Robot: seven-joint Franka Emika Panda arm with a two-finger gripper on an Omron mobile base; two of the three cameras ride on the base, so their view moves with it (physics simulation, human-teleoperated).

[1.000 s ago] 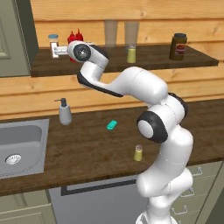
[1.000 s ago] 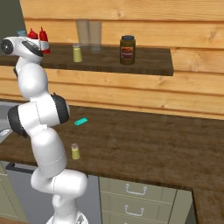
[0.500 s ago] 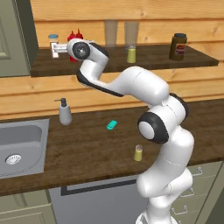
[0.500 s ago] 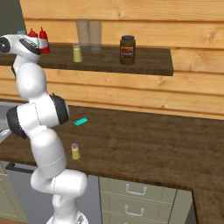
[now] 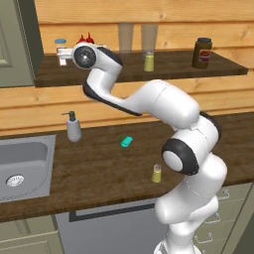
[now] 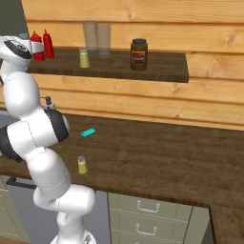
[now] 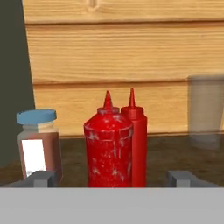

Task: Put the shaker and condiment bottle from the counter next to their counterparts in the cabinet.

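Here the fingers (image 7: 183, 178) stand apart, clear of the squat condiment bottle (image 7: 108, 148) between them, slim bottle (image 7: 137, 140) touching behind.

We see even, soft rendered light with no single source we can place. The wooden wall planks (image 5: 149, 15) read bright and warm, the bench (image 5: 109, 168) darker, and the shelf board (image 6: 119, 71) darkest. Shadows are faint; no dim patch lies under the shelf. A pale sheen shows on the white arm (image 5: 163, 104). Both base views look slightly soft and low in detail. In the hand view the squat red bottle (image 7: 108, 148) is fairly sharp, while the glass (image 7: 205, 109) looks hazy.
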